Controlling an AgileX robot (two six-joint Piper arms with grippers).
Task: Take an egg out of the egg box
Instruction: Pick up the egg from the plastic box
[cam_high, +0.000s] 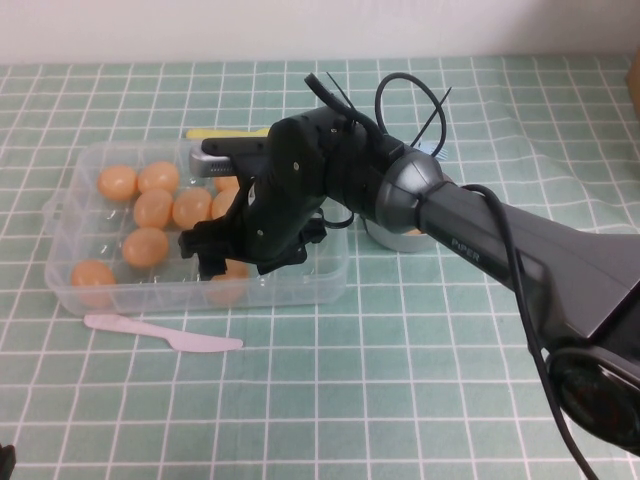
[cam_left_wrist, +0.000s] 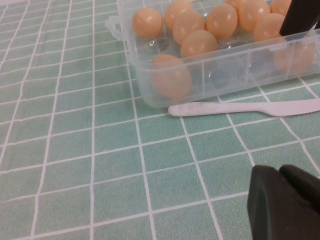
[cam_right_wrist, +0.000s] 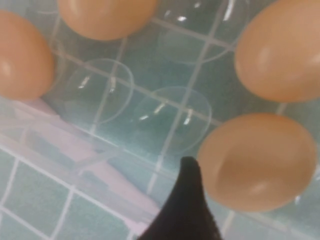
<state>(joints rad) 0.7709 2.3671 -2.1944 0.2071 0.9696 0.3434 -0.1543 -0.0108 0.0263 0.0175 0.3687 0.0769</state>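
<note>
The clear plastic egg box (cam_high: 335, 283) stands on the left half of the green checked cloth with several orange-tan eggs in it. My right gripper (cam_high: 250, 262) is down inside the box at its front right, open, with its fingers either side of one egg (cam_high: 228, 290). In the right wrist view one fingertip (cam_right_wrist: 187, 175) stands right beside that egg (cam_right_wrist: 257, 160); the other finger is out of view. My left gripper (cam_left_wrist: 285, 200) is shut and empty, well above the cloth in front of the box (cam_left_wrist: 220, 70).
A pink plastic knife (cam_high: 165, 335) lies just in front of the box and also shows in the left wrist view (cam_left_wrist: 245, 107). A yellow utensil (cam_high: 225, 132) lies behind the box. A small grey-blue bowl (cam_high: 395, 238) sits to its right, partly behind my right arm.
</note>
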